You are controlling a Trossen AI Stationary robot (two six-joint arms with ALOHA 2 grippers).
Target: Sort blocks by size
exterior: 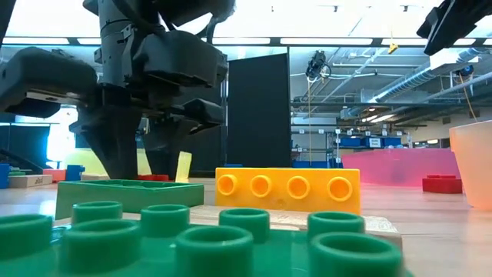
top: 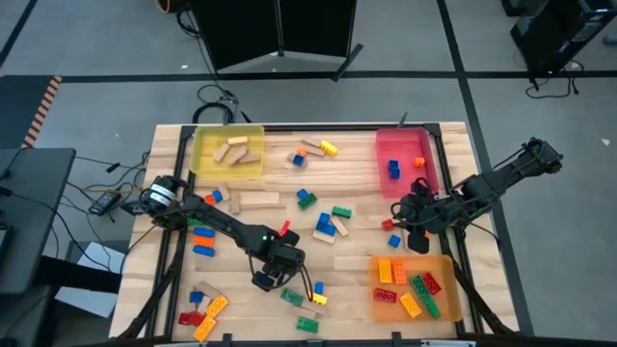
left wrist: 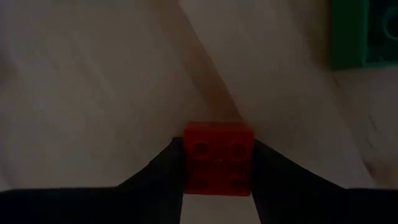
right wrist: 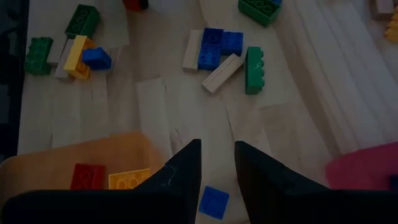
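Note:
Coloured studded bricks and tan wooden blocks lie scattered over the wooden table [top: 357, 188]. My left gripper [top: 273, 273] points down near the table's front middle, shut on a small red four-stud brick [left wrist: 219, 155]. My right gripper [top: 413, 231] hangs above the table at the right, between the red tray [top: 405, 159] and the orange tray [top: 413, 287]. Its fingers [right wrist: 186, 168] are partly open and hold nothing. A small blue brick [right wrist: 213, 202] lies on the table below them. My left gripper pinches the small red brick by two opposite side walls [left wrist: 188, 163], one finger [left wrist: 160, 173] on each side. The fingers come steeply from above. The brick sits flat on the table, studs up.
The yellow tray [top: 229, 151] at the back left holds tan blocks. The red tray holds a blue and an orange brick; the orange tray holds several bricks. A green brick [left wrist: 364, 34] lies close to the left gripper. Blue and green bricks [top: 330, 224] lie mid-table, and more bricks [top: 204, 308] at the front left.

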